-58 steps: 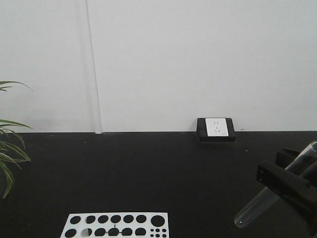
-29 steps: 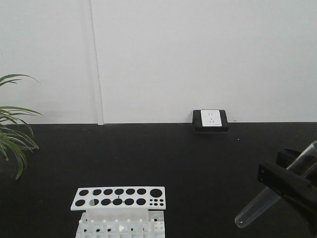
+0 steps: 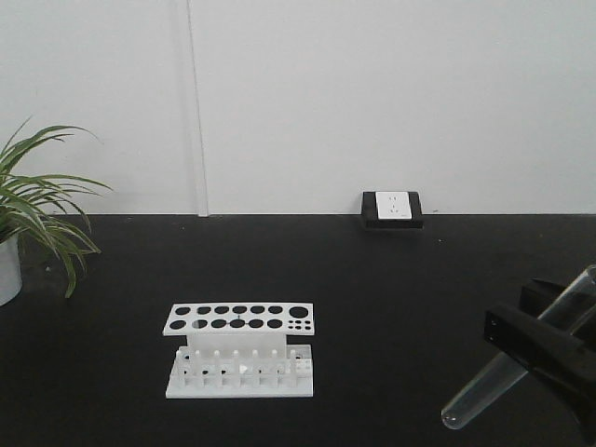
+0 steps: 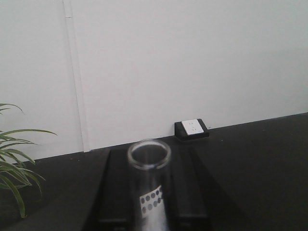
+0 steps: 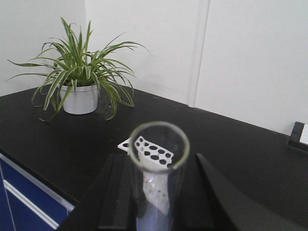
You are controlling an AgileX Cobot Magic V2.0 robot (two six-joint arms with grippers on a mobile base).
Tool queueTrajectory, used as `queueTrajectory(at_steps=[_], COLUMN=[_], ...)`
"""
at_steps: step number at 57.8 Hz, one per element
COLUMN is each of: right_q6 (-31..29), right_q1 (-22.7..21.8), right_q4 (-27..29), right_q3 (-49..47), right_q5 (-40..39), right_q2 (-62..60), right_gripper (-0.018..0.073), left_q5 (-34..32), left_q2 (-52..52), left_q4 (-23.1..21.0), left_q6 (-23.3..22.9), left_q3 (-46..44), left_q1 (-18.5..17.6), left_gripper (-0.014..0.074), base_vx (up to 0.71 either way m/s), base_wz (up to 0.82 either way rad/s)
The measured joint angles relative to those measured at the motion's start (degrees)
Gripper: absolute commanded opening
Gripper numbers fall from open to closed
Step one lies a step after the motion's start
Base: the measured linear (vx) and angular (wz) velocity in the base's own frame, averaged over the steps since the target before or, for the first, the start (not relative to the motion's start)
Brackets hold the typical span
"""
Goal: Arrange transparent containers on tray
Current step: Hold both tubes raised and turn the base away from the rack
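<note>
Sliding up the front view over the last moments, the white rack (image 3: 240,349) now shows whole, both tiers, where only its holed top plate had peeked over the bottom edge. The plant (image 3: 37,200) has come further into view at left, and the socket (image 3: 392,207) sits higher against the wall (image 3: 372,93). The right gripper (image 3: 533,337) keeps its place at lower right.

Its jaws are closed on a clear tube (image 3: 484,391), held at a slant with the rounded end down to the left and the rim up at the frame's right edge. Tube and rack are well apart, the rack standing on the black surface (image 3: 372,279) left of centre.

From the right wrist, the open rim fills the foreground between the dark jaws, with the rack's top plate just behind it and the plant in a white pot (image 5: 79,98) beyond.

The left gripper (image 4: 150,163) grips a second tube (image 4: 149,187) the same way (rim towards the lens, a patch of the rack's hole pattern showing through the glass). The socket lies beyond, at the foot of the wall.
</note>
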Motion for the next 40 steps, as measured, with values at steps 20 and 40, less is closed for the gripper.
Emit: queueTrajectory(at_steps=[20,40], right_q6=[0.00,0.00], right_q1=[0.00,0.00], right_q4=[0.00,0.00], right_q3=[0.00,0.00], right_q5=[0.00,0.00], right_q2=[0.00,0.00], right_gripper=[0.0096,0.0096], left_q5=[0.00,0.00], left_q2=[0.00,0.00], left_q4=[0.00,0.00], left_q6=[0.00,0.00], left_q3=[0.00,0.00], left_q1=[0.00,0.00], left_gripper=[0.0085,0.0085], base_vx=[-0.25,-0.28], base_wz=[0.01,0.01])
